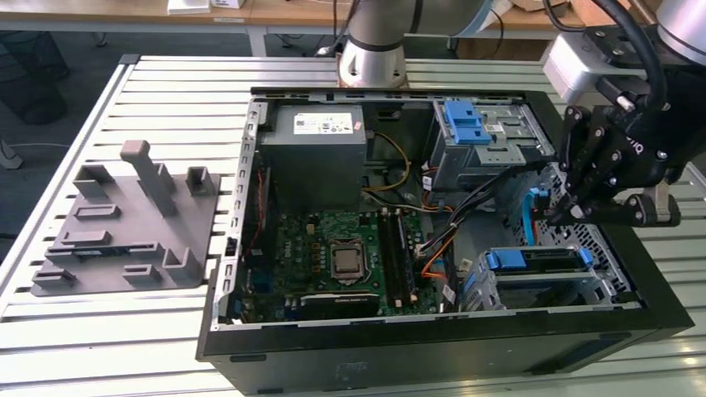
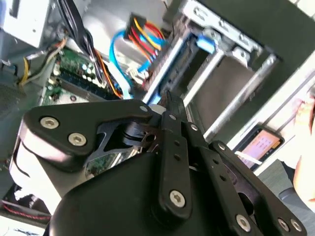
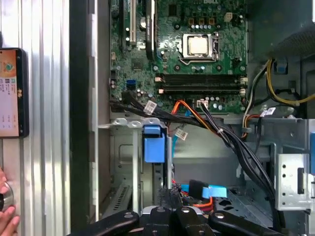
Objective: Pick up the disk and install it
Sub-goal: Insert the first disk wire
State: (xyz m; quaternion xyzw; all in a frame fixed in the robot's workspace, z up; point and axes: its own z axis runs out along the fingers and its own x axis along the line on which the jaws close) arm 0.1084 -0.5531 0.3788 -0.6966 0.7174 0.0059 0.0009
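Gripper [image 1: 568, 211] low inside the open computer case [image 1: 441, 347], at the drive bays.
Fingers pressed together near the disk [image 1: 537, 217], blue bracket showing, seated in the lower drive cage [image 1: 541, 273]; motherboard [image 1: 342, 256] beside; grey fixture plate [image 1: 121, 231] well apart on the table [image 1: 165, 83].

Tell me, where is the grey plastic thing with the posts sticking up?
The grey fixture plate lies on the slatted table at the exterior view's left, just beside the open computer case.
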